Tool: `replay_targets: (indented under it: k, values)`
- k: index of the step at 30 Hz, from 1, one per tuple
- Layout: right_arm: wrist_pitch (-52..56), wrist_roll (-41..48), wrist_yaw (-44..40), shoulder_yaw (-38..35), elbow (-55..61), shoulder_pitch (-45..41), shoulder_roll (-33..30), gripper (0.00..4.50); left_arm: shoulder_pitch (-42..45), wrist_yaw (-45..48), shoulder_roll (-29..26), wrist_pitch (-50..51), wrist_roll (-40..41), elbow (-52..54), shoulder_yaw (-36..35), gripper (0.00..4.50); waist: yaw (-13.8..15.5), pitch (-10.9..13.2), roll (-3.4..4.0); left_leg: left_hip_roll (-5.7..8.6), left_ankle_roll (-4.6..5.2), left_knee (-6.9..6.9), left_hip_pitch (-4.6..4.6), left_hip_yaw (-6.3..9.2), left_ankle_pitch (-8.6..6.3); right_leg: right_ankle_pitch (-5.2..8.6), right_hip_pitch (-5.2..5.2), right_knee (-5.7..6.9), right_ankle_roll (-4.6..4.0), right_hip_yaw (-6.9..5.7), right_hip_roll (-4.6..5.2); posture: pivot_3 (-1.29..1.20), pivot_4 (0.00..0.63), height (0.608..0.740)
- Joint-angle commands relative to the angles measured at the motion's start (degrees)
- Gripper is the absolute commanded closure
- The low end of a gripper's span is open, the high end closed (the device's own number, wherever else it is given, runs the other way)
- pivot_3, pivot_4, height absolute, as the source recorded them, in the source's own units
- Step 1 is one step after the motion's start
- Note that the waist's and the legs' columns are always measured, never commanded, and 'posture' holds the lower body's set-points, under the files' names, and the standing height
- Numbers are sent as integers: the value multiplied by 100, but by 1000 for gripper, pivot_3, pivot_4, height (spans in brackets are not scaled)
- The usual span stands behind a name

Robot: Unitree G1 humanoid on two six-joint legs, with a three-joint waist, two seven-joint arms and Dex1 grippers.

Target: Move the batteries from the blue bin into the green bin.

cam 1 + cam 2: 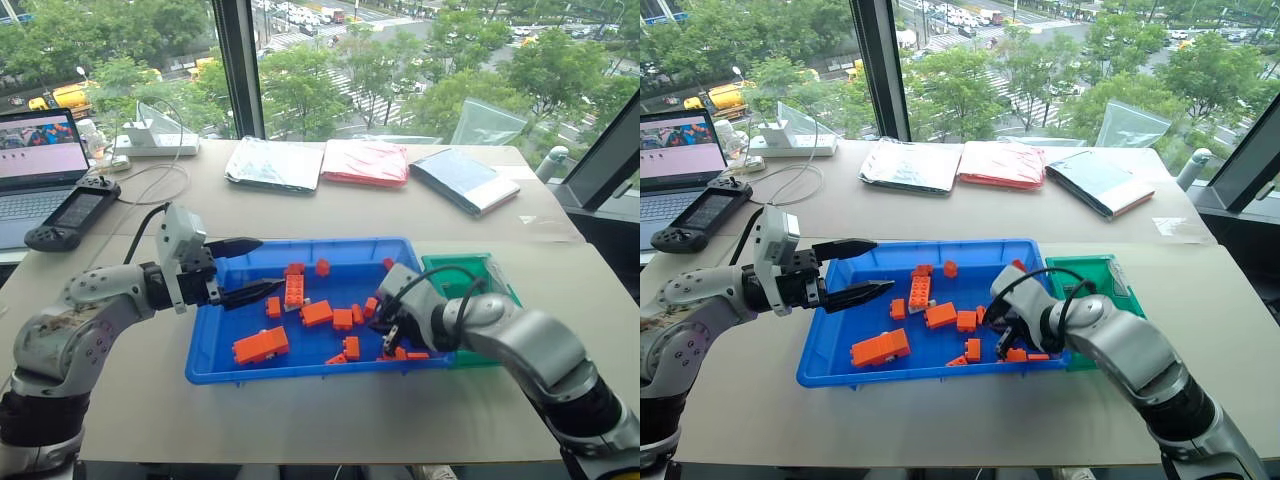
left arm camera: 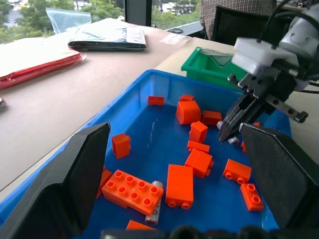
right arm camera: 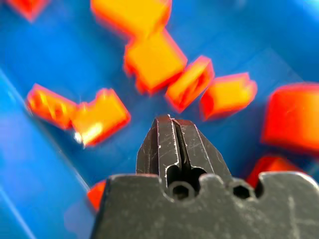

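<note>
Right end effector (image 2: 230, 130), fingers pressed together on what seems nothing, hangs over orange plastic bricks (image 1: 261, 345) in the shallow bright-blue plastic bin (image 1: 210, 358). Left end effector (image 1: 258, 268) gapes wide above the bin's left end, where a slim silvery battery (image 2: 154, 215) lies beside a studded brick; the small green plastic bin (image 1: 496, 283) touches its right end.

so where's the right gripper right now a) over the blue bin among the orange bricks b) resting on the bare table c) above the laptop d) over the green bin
a: the right gripper hangs with jaws shut over the blue bin, among the orange bricks, short of the green bin.
</note>
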State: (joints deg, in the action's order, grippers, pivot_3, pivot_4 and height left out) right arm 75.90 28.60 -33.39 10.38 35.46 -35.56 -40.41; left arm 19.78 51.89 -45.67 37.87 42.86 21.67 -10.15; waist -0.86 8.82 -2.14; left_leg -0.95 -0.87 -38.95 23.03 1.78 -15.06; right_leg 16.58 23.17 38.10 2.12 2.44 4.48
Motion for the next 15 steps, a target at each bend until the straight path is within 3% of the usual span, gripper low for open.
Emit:
replay_targets:
  k: [1,6,9,15]
  values:
    - [106,321,-290,-384,266,-257,-284,4470,102,-19,-9,-3,22,73,-38,0,0,0,0,0,0,1,0,0,0,0,0,-1,0,-1,0,0,150,740]
    - [-1325,-227,-1680,690,247,-711,-1690,4470,149,-6,15,-5,2,6,11,0,13,8,13,5,0,-2,8,-5,0,0,4,-4,0,-1,7,0,150,740]
    - [-2379,-905,-2428,1422,-137,-1063,-2082,4470,158,15,33,-13,-8,-19,44,0,-21,9,14,0,1,0,3,-16,0,0,1,-6,0,-4,2,0,150,740]
    - [-4198,-2025,-3743,2254,-900,-1402,-2237,2664,107,-8,53,-12,13,28,49,0,-61,11,17,-3,0,-1,4,-20,0,0,6,-3,0,1,-1,0,150,740]
